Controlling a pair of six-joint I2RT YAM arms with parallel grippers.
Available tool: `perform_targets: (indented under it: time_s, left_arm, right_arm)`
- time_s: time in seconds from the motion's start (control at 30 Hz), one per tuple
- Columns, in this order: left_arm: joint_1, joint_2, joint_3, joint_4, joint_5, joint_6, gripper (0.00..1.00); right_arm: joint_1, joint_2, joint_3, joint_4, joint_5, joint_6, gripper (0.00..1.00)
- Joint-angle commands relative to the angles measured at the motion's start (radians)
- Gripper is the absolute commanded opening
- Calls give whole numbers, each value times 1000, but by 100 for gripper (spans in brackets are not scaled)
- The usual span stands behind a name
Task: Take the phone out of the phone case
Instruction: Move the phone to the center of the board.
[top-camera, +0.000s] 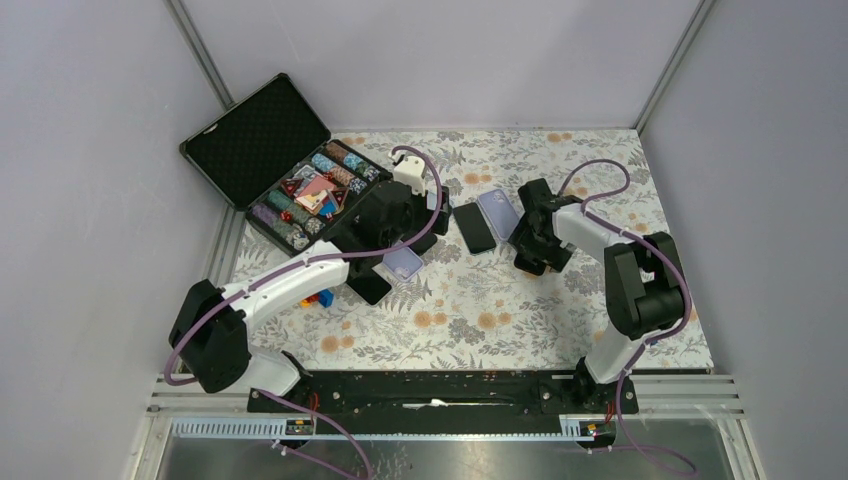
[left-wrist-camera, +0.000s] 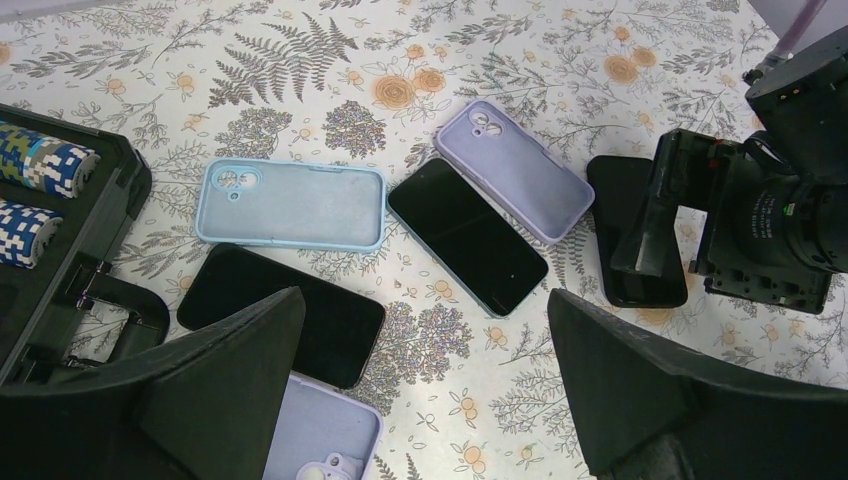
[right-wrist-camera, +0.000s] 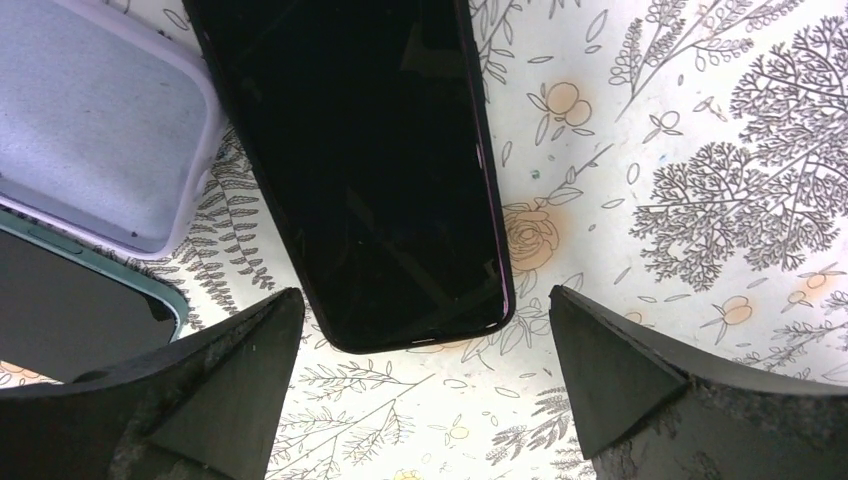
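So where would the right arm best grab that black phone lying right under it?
Probably from straight above, closing on the two long edges of the black phone near its free end. It lies flat, its width fits between the jaws, and the lilac case crowds one side farther up.

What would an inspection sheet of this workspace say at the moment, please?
Surface: floral cloth, lying flat.
Job's things: black phone, screen up; lilac case beside it, open side up, looks empty; teal-edged phone, screen up; light blue case, contents unclear.
Clutter: open chip case, chips inside; coloured blocks on the cloth.
Grippers: left gripper open, holding nothing; right gripper open above the black phone, holding nothing.
Cables: purple cables looping along both arms.
Surroundings: grey walls; nothing else seen.
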Motion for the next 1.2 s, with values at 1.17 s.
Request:
perform_targets:
  time_s: [1.17]
  left_arm:
    - [2, -83, -28, 84, -66, 8, 99]
  right_arm:
    - [30, 193, 145, -47, -96, 64, 70]
